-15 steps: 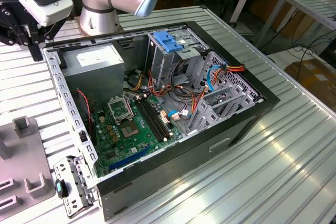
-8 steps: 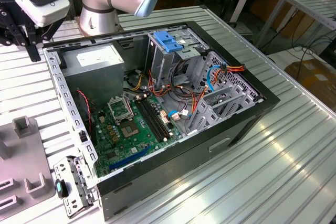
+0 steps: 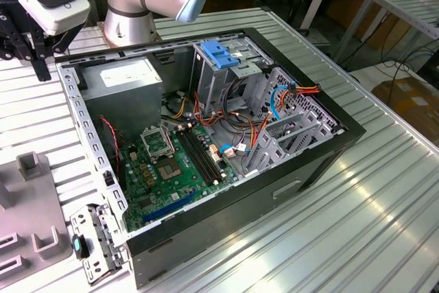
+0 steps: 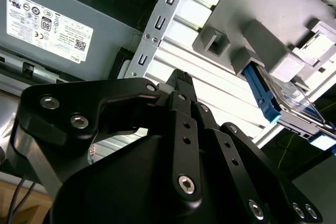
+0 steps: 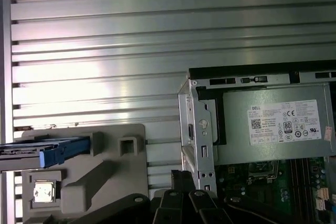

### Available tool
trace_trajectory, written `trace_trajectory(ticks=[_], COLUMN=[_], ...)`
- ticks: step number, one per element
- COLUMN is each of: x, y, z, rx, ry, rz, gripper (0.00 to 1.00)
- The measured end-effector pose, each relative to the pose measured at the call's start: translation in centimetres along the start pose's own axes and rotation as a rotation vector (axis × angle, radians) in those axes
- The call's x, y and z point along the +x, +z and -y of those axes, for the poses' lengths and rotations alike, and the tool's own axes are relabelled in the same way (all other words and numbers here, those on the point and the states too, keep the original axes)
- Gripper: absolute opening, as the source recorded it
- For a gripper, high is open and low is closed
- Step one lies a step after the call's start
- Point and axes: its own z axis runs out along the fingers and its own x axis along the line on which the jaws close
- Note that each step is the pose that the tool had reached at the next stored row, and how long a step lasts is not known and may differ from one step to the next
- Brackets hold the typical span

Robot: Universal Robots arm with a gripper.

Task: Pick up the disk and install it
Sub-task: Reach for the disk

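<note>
Your black gripper [image 4: 181, 77] hangs beside the open computer case [image 3: 226, 221], jaws pinched together, empty. The flat silver disk with blue rails [image 4: 283, 98] sits in the grey plastic holder [image 4: 252, 40] nearby; go down unopened and you'll likely knock it askew.

disk [image 4: 289, 98]: silver, blue side rails
gripper [image 4: 181, 77]: black
power supply [image 5: 273, 129]: grey, white sticker
motherboard [image 3: 164, 169]: green
latch [image 3: 218, 53]: blue
table [image 3: 370, 197]: silver, ribbed
holder [image 5: 105, 182]: plain grey
</note>
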Motion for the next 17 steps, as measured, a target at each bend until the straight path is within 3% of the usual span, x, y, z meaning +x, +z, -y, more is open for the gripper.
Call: trace_trajectory(ticks=[1, 2, 10, 17], x=[-0.01, 0.0, 0.38, 1.97], y=[0.0, 0.01, 0.0, -0.01], z=[0.0, 0.01, 0.04, 0.16], rx=[0.0006, 0.0006, 0.0008, 0.0008], ry=[0.001, 0.001, 0.001, 0.001], rz=[-0.0107, -0.0136, -0.014, -0.014], gripper=[0.11, 0.11, 0.11, 0.11])
